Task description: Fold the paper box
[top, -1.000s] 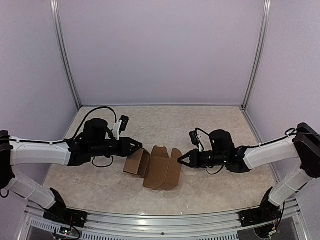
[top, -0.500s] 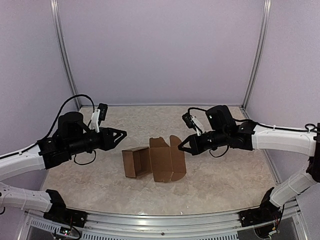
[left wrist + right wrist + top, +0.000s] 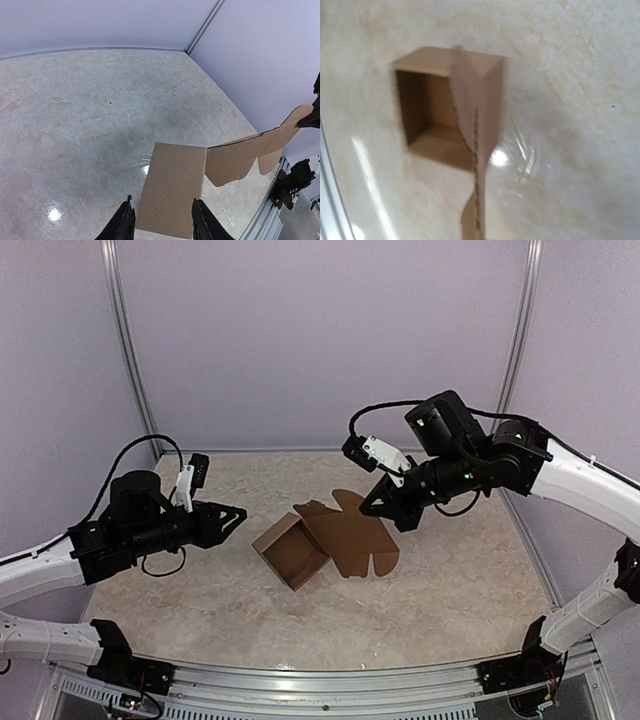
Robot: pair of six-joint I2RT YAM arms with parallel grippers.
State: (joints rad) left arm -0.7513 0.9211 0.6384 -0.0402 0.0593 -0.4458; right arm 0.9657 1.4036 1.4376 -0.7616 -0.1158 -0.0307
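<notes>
**Carefully: swing the flap, don't drag the box**

The paper box (image 3: 293,552) rests on the table (image 3: 455,585) a little left of centre. Its cube-shaped body lies with the open mouth turned up toward the overhead camera. Its flap (image 3: 355,535) spreads out to the right and far side, rising off the surface toward the right gripper (image 3: 372,508).

The step in hand looks like bringing that raised flap over the open mouth. To do it well, the right arm should carry the flap in an arc about its crease rather than pull it straight. The cardboard is light, and a straight pull would likely slide or tip the body instead of bending the fold. A brace from the left arm against the body's left wall would give the crease something to work against. Pressure should stay mild, since thin card dents easily.

The right gripper appears pinched on the far tip of the flap. Its own camera shows the card edge-on, running up from the bottom of the view, and the left wrist view shows dark tips meeting the flap's end. The pads themselves are hidden.

The left gripper (image 3: 238,516) has its fingers (image 3: 126,224) partly open and holds nothing. It sits just short of the box's left corner, aimed at the wall, without touching it.
</notes>
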